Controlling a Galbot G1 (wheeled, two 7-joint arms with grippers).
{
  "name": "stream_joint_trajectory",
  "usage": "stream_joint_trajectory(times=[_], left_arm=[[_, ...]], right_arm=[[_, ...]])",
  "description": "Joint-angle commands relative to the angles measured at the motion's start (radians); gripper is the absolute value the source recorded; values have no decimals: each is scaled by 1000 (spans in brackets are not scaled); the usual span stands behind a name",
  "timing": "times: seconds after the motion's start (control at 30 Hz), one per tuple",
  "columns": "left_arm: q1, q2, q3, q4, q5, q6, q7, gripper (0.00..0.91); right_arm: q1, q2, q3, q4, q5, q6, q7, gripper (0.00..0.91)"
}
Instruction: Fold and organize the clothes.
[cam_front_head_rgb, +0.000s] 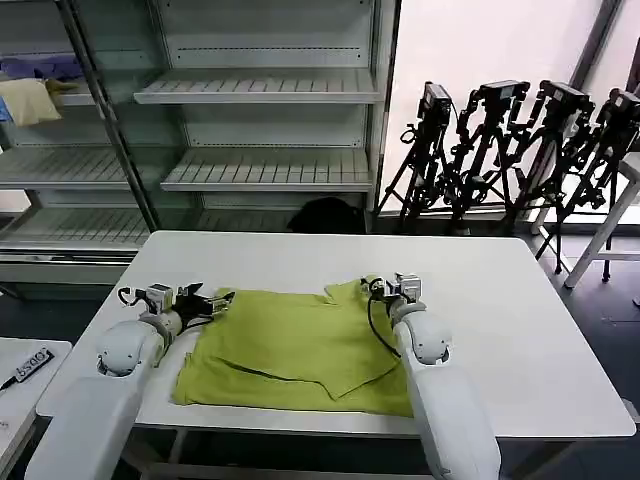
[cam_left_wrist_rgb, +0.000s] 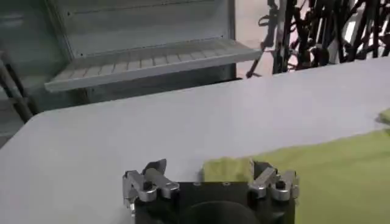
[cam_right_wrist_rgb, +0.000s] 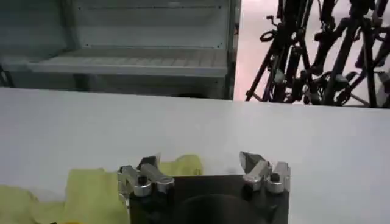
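The clothes, a lime yellow-green T-shirt, lie partly folded on the white table, with a flap turned over the middle. My left gripper sits open at the shirt's far-left corner; the left wrist view shows the clothes reaching up to one finger of the left gripper, nothing gripped. At the far-right corner, beside the bunched sleeve, my right gripper also stands open. A bit of the clothes lies between and beside the fingers of the right gripper, not clamped.
Empty metal shelves stand behind the table, with pale yellow and blue-purple cloths at the far left. Black tripods lean at the back right. A small side table sits to my left.
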Motion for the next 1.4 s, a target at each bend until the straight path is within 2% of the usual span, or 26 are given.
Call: stream_joint_trajectory(times=[0.03, 0.17, 0.2, 0.23, 0.27, 0.3, 0.33, 0.43, 0.53, 0.6, 0.7, 0.73, 0.77, 0.8, 0.83, 0.87, 0.93, 1.23, 1.4], left_arm=[[-18, -3, 7, 51, 1, 2, 3, 846], [-20, -2, 9, 50, -1, 2, 7, 685], [-20, -3, 10, 50, -1, 2, 7, 554], [-20, -2, 11, 49, 0, 2, 8, 494], [-18, -2, 11, 48, 1, 2, 9, 393], [-17, -2, 11, 48, 1, 2, 10, 343], [-16, -2, 11, 46, 1, 2, 12, 232], [-9, -2, 9, 42, 2, 2, 18, 171], [-5, -1, 8, 38, 2, 2, 21, 71], [-2, -1, 8, 35, 3, 2, 22, 30], [2, -1, 8, 29, 4, 2, 24, 20], [5, 0, 8, 24, 4, 2, 25, 20], [7, 0, 7, 22, 4, 2, 25, 20], [9, -1, 6, 20, 4, 2, 26, 20], [11, 0, 5, 16, 4, 2, 26, 20], [12, 0, 4, 13, 3, 2, 26, 20], [16, 1, 2, 7, 3, 2, 27, 20], [27, 3, -3, -3, 1, 2, 31, 10], [26, 4, -8, -23, -22, 2, 22, 0]], right_arm=[[12, 5, -3, -26, -4, 0, -1, 907], [12, 3, -8, -22, -5, -1, -3, 907], [11, 3, -8, -22, -6, -1, -3, 907], [10, 3, -9, -22, -10, -1, -4, 907], [9, 3, -10, -23, -14, -1, -4, 907], [9, 2, -10, -23, -14, -1, -4, 907], [8, 2, -10, -23, -14, -1, -4, 907], [4, -4, -11, -18, -14, -1, -4, 907], [2, -9, -15, -14, -15, -2, -5, 877], [1, -12, -16, -13, -14, -1, -7, 806], [0, -11, -17, -15, -13, -2, -10, 705], [-1, -11, -20, -16, -13, -2, -12, 615], [-1, -10, -21, -15, -13, -2, -13, 564], [-2, -9, -23, -15, -13, -2, -14, 343], [-3, -7, -25, -14, -11, -2, -15, 252], [-5, -5, -26, -12, -8, -3, -17, 111], [-8, -3, -31, -9, -7, -3, -17, 0], [-20, -4, -34, 9, -4, -3, -20, 0], [-24, -9, -36, 46, 41, -1, -6, 0]])
